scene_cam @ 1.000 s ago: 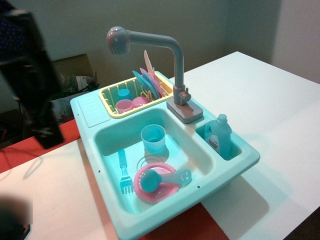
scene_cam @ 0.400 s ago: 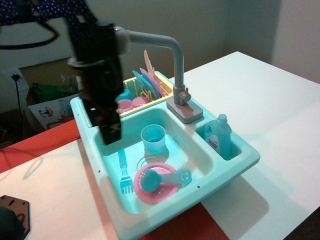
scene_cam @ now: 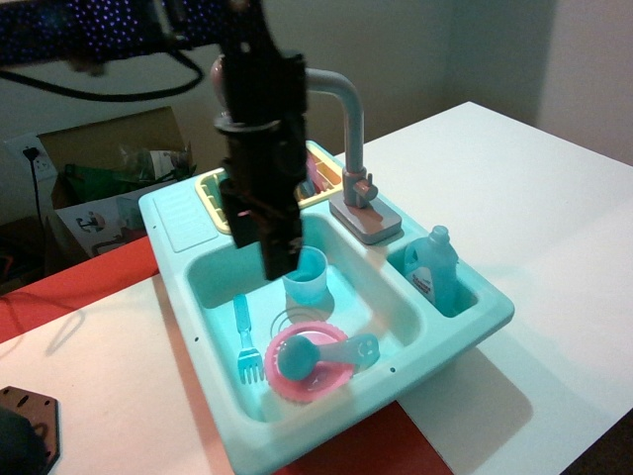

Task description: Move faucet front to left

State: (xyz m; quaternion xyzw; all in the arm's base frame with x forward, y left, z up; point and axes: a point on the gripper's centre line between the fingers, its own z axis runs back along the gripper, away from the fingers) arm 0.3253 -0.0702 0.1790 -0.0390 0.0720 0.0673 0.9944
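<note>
The grey toy faucet stands upright on its rectangular base at the back right of the teal sink. Its spout arm points left, and most of the arm and rounded head is hidden behind my arm. My black gripper hangs fingers down in front of the spout, over the back of the basin and just above a blue cup. It holds nothing that I can see, and I cannot make out how the jaws stand.
A yellow dish rack with plates sits behind the basin. In the basin lie a blue fork and a pink plate with a blue spoon. A blue soap bottle stands in the right compartment. A cardboard box is behind on the left.
My arm has swept from the far left to the right, now in front of the spout and over the basin. The faucet has not moved.
</note>
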